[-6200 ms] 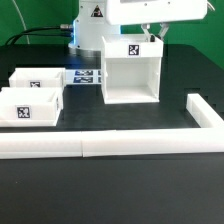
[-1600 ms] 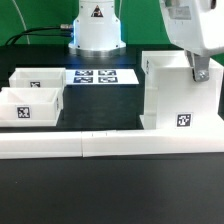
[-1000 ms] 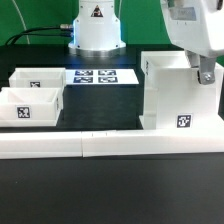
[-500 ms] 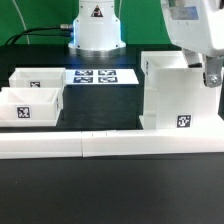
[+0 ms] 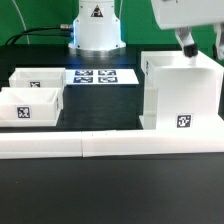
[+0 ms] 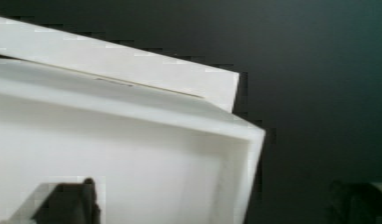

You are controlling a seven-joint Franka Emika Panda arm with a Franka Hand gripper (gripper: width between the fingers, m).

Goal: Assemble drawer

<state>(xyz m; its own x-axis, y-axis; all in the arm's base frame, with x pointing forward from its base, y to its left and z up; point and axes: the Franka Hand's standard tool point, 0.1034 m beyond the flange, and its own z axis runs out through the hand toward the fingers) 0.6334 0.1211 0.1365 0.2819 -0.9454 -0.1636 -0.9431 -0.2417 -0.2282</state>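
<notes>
The drawer's tall white box housing [image 5: 180, 95] stands at the exterior view's right, against the low white L-shaped wall bar [image 5: 100, 147], with a square tag on its near face. My gripper [image 5: 204, 42] hangs open just above the housing's top right edge, holding nothing. In the wrist view the housing's corner and wall [image 6: 206, 110] lie below the gripper [image 6: 214, 205], one dark fingertip [image 6: 63, 203] over the white surface and the other over the dark table. Two small open-top trays [image 5: 35, 80] [image 5: 28, 108] sit at the left, each tagged.
The marker board [image 5: 100, 76] lies flat on the black table in front of the robot's base [image 5: 95, 25]. The wall bar runs along the near side and turns back at the right, beside the housing.
The gripper was down on the housing's upper right wall. It has let go and risen above it. The housing has moved to the right, against the wall bar.
</notes>
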